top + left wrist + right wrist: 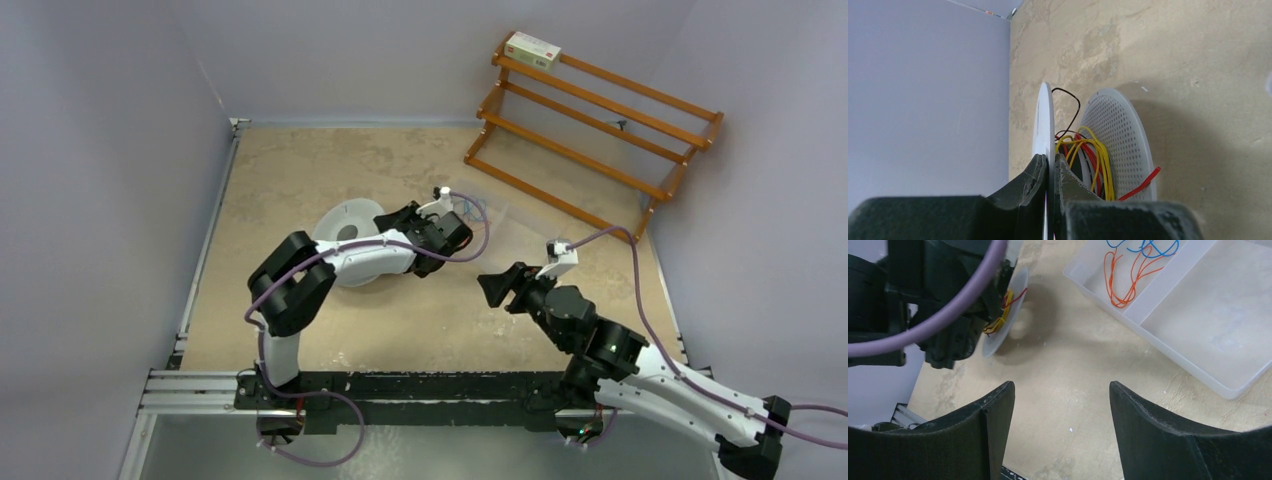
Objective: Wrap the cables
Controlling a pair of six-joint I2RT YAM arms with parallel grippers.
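Observation:
A white spool (345, 235) is held tilted above the table. The yellow cable (1100, 160) is coiled between the spool's solid flange (1044, 120) and its perforated flange (1120, 135), together with a red wire (1143, 184) and a black wire (1074, 105). My left gripper (1050, 167) is shut on the edge of the solid flange. The yellow cable (1000, 320) also shows in the right wrist view, beside the left gripper. My right gripper (1062, 390) is open and empty above bare table, to the right of the spool (1010, 305). It points left in the top view (495, 290).
A clear divided tray (1198, 315) (520, 215) holds an orange wire (1123, 285) and a blue wire (1143, 247); it lies behind the right gripper. A wooden rack (590, 120) with a small box (532, 50) stands at the back right. Walls close in the left and back.

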